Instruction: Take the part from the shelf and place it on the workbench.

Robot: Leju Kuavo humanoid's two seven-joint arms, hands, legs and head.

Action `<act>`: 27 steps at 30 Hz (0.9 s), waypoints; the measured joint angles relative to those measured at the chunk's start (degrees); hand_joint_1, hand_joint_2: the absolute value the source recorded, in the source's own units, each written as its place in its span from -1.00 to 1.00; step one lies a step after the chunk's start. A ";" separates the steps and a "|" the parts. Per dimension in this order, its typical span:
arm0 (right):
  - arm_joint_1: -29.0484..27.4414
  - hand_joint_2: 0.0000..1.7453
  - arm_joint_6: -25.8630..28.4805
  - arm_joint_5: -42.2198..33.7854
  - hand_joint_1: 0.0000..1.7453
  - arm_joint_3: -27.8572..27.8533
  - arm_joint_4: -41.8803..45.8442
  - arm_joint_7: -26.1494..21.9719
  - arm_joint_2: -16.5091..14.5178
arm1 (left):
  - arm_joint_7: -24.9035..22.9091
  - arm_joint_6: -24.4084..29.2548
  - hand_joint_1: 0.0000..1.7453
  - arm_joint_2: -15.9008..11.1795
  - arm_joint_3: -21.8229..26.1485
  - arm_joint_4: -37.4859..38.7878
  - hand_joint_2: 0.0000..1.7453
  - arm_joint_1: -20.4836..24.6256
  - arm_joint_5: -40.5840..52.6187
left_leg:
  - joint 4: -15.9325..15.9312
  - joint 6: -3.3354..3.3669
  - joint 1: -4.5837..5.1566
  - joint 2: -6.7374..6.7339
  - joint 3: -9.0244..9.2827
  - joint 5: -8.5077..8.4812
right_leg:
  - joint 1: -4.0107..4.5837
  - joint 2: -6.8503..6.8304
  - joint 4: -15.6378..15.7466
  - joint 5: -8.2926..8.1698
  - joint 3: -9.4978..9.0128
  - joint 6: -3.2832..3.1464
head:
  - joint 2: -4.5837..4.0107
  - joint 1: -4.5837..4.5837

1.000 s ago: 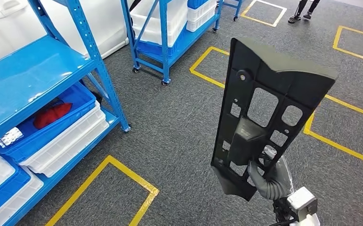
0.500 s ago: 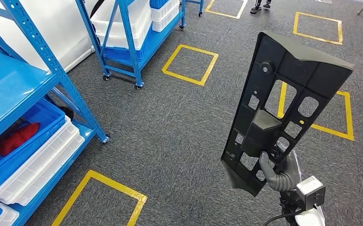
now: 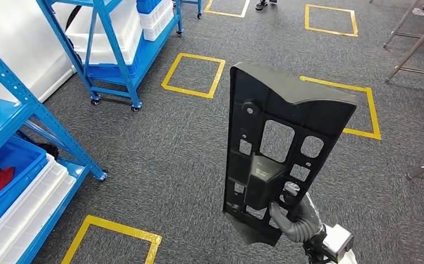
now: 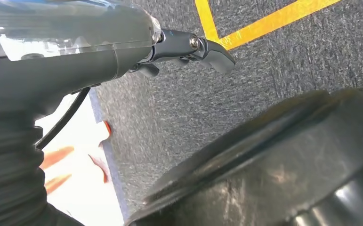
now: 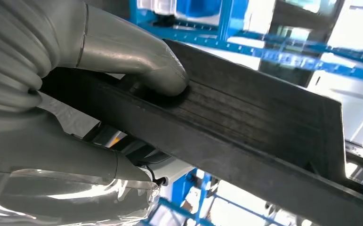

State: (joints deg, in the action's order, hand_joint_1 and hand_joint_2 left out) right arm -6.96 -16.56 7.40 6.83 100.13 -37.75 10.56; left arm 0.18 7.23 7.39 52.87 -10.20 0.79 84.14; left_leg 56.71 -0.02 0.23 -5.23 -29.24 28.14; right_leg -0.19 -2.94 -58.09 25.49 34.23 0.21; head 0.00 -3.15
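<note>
Right hand (image 3: pixel 293 219) low and close, wrapped tight round the bottom end of the black part (image 3: pixel 278 143), thumb pressed flat on one edge. Left hand (image 4: pixel 99 52) down by the floor; spread open. Part up in the air over the grey carpet (image 3: pixel 176 148), long way standing up, wide end on top, bottom end in the hand. Could tip or slip (so much sticks up above the hold). Might bump the blue shelf (image 3: pixel 39 118) further off.

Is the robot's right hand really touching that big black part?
Touching. In the right wrist view the thumb of the right hand presses flat on the black part; the head view shows its thumb over the front of the part, its fingers behind it.
</note>
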 joint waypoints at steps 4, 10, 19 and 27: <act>0.46 1.00 2.15 1.01 1.00 4.01 1.16 0.21 0.01 | -0.14 0.06 -1.00 -0.01 0.02 0.02 1.00 0.11 -0.33 | 4.27 -1.16 -0.44 2.48 -1.46 3.04 | -0.43 2.39 0.85 -0.42 -0.53 -1.51 | 0.00 0.00; 1.57 1.00 7.30 -3.31 1.00 1.83 0.50 2.21 0.20 | -1.18 -0.37 -1.00 0.01 0.10 0.02 1.00 0.94 -0.43 | 13.79 -1.23 -0.58 5.50 -7.14 4.22 | -0.06 6.50 0.60 -0.35 -0.76 -1.90 | 0.00 0.00; 4.81 1.00 2.89 -10.92 1.00 -8.84 -6.13 3.25 0.57 | -2.13 -0.64 -1.00 0.22 0.08 0.02 1.00 1.06 -0.25 | 0.49 1.40 -0.76 6.75 -1.86 -1.57 | -0.35 6.91 -3.66 1.74 2.12 0.89 | 0.00 0.00; 3.52 1.00 0.59 -6.31 1.00 -6.24 -5.01 3.26 -0.39 | -1.36 -0.58 -1.00 0.30 0.07 0.02 1.00 0.40 0.00 | 0.46 1.13 -0.24 1.65 -1.10 -0.57 | -0.60 0.85 -5.09 1.19 2.43 1.41 | 0.00 0.00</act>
State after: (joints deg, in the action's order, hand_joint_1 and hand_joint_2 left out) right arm -3.45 -15.97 1.09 0.60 95.12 -34.49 10.17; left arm -1.18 6.65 7.69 52.94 -10.19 1.19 84.14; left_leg 57.17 1.11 -0.02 -3.57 -30.34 27.57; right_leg -0.79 -2.09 -63.18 26.69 36.66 1.62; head 0.00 -3.15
